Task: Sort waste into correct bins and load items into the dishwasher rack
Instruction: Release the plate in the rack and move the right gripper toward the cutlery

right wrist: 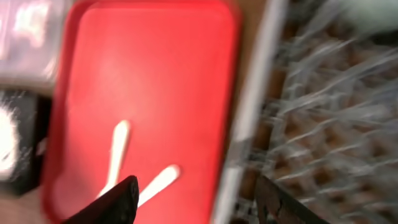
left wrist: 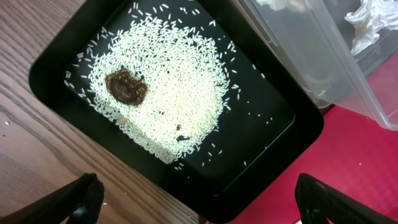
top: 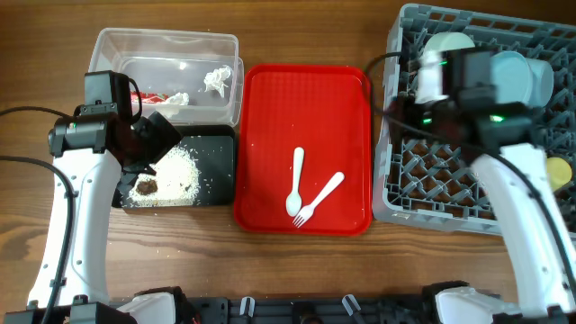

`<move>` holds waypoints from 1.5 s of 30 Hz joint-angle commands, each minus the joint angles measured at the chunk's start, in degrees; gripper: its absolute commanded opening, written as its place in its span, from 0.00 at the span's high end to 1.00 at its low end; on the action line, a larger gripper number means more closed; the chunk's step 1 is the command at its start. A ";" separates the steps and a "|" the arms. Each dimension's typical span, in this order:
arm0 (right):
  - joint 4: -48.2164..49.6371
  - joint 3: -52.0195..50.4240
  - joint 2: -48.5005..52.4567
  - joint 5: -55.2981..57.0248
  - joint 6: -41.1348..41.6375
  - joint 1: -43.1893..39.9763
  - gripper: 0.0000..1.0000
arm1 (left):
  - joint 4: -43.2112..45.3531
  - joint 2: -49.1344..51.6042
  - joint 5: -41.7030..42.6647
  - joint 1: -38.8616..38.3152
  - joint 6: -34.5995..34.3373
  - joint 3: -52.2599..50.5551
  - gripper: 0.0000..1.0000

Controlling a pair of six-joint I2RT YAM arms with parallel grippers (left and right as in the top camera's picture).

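White rice [top: 177, 171] with a brown scrap [top: 145, 187] lies in the black tray [top: 219, 184]; it also shows in the left wrist view [left wrist: 168, 87]. Crumpled tissue [top: 217, 79] and a red-and-white wrapper [top: 151, 96] lie in the clear tub [top: 167, 43]. A white spoon [top: 297, 180] and fork [top: 318, 199] lie on the red tray. The grey rack [top: 394, 184] holds a pale green bowl [top: 447, 42], light blue dishes [top: 519, 77] and a yellow cup [top: 560, 171]. My left gripper [left wrist: 202, 208] is open and empty above the black tray. My right gripper [right wrist: 199, 202] is open and empty over the rack's left edge.
The flat red tray [top: 270, 126] sits between the bins and the rack. In the blurred right wrist view, the spoon [right wrist: 115, 149] and fork [right wrist: 158, 180] lie close by the left finger. Wooden table shows around everything.
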 commanded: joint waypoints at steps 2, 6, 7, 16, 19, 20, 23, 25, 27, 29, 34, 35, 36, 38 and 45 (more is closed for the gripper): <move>-0.57 -2.82 5.20 -0.13 14.29 11.08 0.39 | -0.13 -0.07 0.09 0.31 -0.33 0.02 0.00; -0.66 -3.91 9.64 3.54 27.89 17.75 0.39 | -0.33 -0.07 0.09 0.31 -0.31 0.02 0.00; -0.72 -4.00 10.95 3.69 31.01 19.30 0.39 | -0.39 -0.07 0.09 0.31 -0.31 0.02 0.00; -1.11 -4.02 20.15 4.24 52.33 28.02 0.43 | -0.52 -0.07 0.09 0.31 -0.31 0.02 0.00; -0.87 -4.37 22.43 4.28 56.89 29.31 0.46 | -0.52 -0.07 0.09 0.31 -0.31 0.02 0.00; -0.28 -4.79 22.71 4.26 57.79 29.57 0.47 | -0.55 -0.07 0.09 0.31 -0.31 0.02 0.00; 2.40 -6.82 23.23 4.24 58.75 30.23 0.46 | -0.52 -0.07 0.09 0.31 -0.31 0.02 0.00; 4.13 -8.52 23.23 4.09 59.74 30.58 0.47 | -0.52 -0.07 0.09 0.31 -0.31 0.02 0.00; 5.84 -10.01 23.23 4.07 60.33 30.86 0.47 | -0.55 -0.07 0.09 0.31 -0.31 0.02 0.00; 7.76 -11.82 23.23 3.78 61.16 31.01 0.47 | -0.55 -0.07 0.11 0.31 -0.31 0.02 0.00; 13.57 -16.31 23.26 2.78 62.03 31.10 0.47 | -0.55 -0.07 0.09 0.31 -0.31 0.02 0.00; 15.15 -17.29 23.28 2.80 62.73 31.10 0.47 | -0.57 -0.07 0.11 0.31 -0.31 0.02 0.00; 16.22 -17.86 23.28 2.78 62.71 31.10 0.47 | -0.57 -0.07 0.11 0.31 -0.31 0.02 0.00; 18.25 -19.06 23.28 2.78 63.82 31.10 0.47 | -0.57 -0.07 0.11 0.31 -0.31 0.02 0.00; 19.15 -20.94 23.28 3.26 63.78 31.10 0.57 | -0.79 -0.07 0.11 0.31 -0.31 0.02 0.00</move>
